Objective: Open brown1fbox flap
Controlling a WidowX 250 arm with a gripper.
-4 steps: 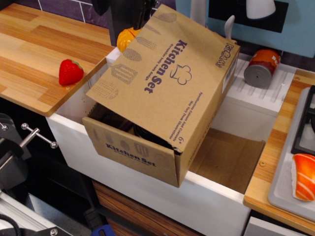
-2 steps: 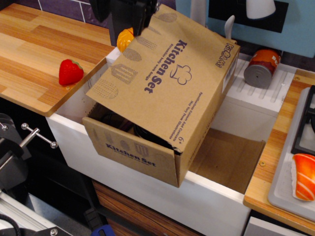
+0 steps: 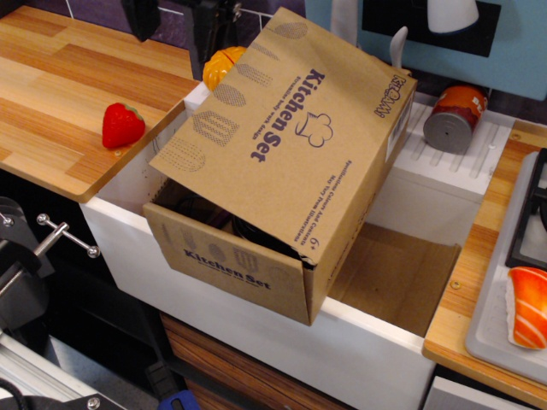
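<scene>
The brown1fbox (image 3: 229, 256) is a big brown carton that stands slantwise in the white sink (image 3: 342, 346). Its flap (image 3: 291, 128), printed with a purple "Kitchen Set" and a chef hat, lies tilted over the top. The flap's front edge is lifted a little above the short front wall, leaving a dark gap. My black gripper (image 3: 175, 19) is at the top edge, behind and left of the flap's far corner and apart from it. Two dark fingers (image 3: 141, 15) show with a gap between them, holding nothing.
A red strawberry (image 3: 122, 125) lies on the wooden counter (image 3: 60, 94) at the left. An orange-yellow toy (image 3: 220, 65) sits behind the box. A can (image 3: 455, 115) lies on the drain rack. Salmon sushi (image 3: 528, 306) rests on a grey tray at the right. A metal handle (image 3: 64, 235) sticks out at the lower left.
My gripper has moved left along the top edge, away from the flap's far corner. The box and flap have not moved.
</scene>
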